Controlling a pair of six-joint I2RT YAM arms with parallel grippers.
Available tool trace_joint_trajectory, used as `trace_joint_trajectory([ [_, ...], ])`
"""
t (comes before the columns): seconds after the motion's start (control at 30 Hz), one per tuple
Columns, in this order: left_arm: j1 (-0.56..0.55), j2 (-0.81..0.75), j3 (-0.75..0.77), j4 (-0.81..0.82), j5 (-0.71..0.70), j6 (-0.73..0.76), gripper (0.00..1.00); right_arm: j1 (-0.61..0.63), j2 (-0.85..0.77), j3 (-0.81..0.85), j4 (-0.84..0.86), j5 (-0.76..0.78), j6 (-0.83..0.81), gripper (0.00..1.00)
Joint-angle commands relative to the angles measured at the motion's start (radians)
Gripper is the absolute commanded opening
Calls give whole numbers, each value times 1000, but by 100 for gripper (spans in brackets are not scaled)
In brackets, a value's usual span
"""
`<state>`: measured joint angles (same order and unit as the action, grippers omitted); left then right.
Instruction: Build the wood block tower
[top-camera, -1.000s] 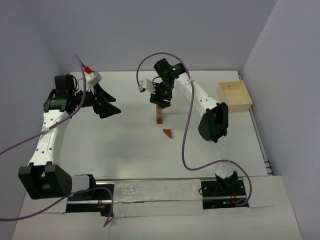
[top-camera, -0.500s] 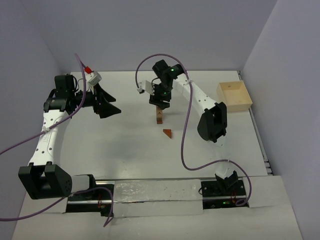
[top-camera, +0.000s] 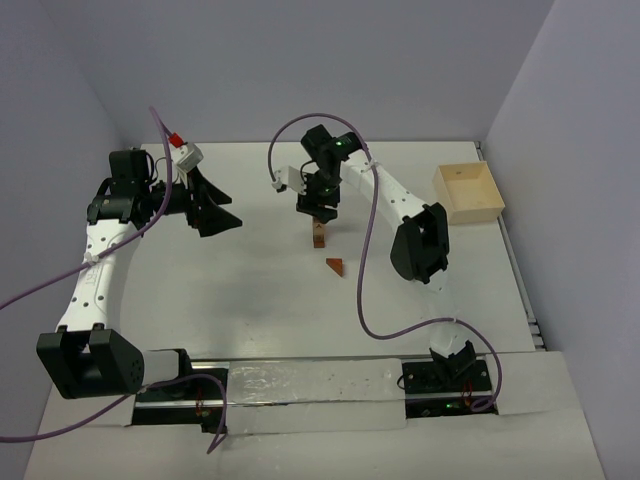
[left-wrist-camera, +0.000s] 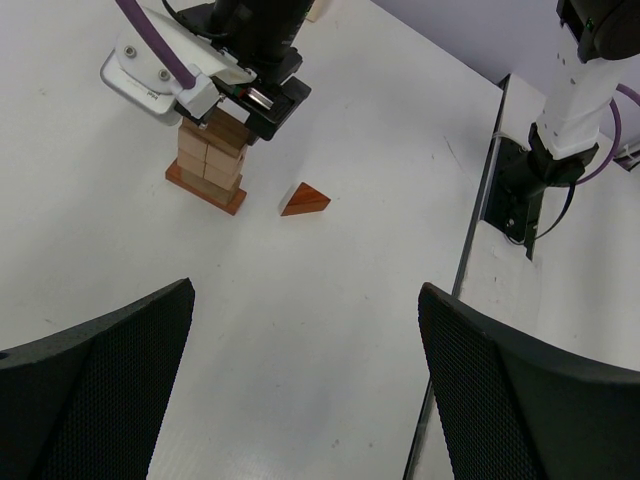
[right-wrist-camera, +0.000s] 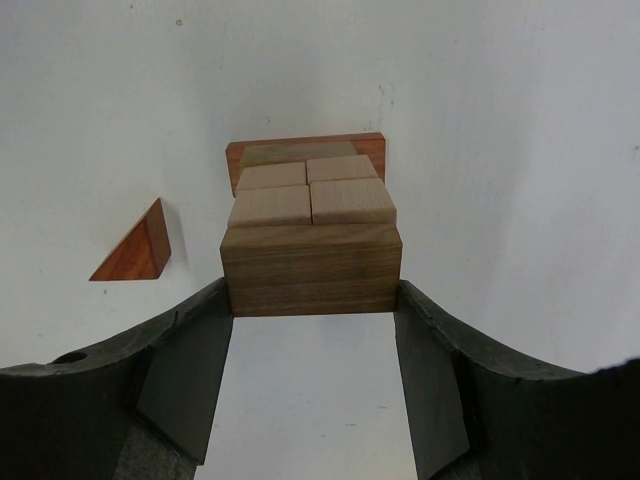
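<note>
Holding a dark block (right-wrist-camera: 310, 268) clamped between its two fingers, our right pincer (top-camera: 320, 208) hangs directly over the wood block tower (top-camera: 318, 235), which stands near the middle of the white surface (top-camera: 250, 285). The tower so far is a reddish-brown base bar, a shorter greyish-brown bar on it, and pale cuboids stacked on that in pairs. From the wrist view the dark block lines up squarely over the top pair; whether it already touches them we cannot tell. Our left pincer (left-wrist-camera: 305, 330) waits well off to the left, fingers spread wide apart and holding nothing. A triangular wedge (top-camera: 335, 266) lies near the tower's foot, apart from it, and a pale box (top-camera: 467, 192) sits at the far right edge. We judge the step in hand to be seating this block as the next layer. The next move calls for a straight, gentle lowering until the block rests flat, then a clean parting of the fingers without nudging the narrow stack. The wedge looks left for the cap.
</note>
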<state>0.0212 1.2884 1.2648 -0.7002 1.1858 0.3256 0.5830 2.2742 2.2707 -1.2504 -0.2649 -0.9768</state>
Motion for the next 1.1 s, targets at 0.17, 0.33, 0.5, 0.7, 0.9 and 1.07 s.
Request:
trace_joint_trajectory([
  [0.17, -1, -24, 39, -12, 31, 20, 99, 11, 5, 21, -5, 12, 1, 60],
  [0.33, -1, -20, 41, -13, 32, 23, 99, 11, 7, 19, -1, 14, 1, 62],
  [0.5, -1, -21, 41, -12, 35, 22, 99, 13, 7, 24, -4, 19, -1, 64],
  [0.7, -1, -21, 43, -16, 34, 26, 99, 14, 3, 23, -1, 26, -2, 68],
  [0.9, -1, -21, 40, -12, 37, 23, 99, 15, -3, 27, -2, 28, -3, 69],
  [1.07, -1, -20, 41, -13, 38, 26, 99, 16, -1, 27, -1, 30, -3, 70],
])
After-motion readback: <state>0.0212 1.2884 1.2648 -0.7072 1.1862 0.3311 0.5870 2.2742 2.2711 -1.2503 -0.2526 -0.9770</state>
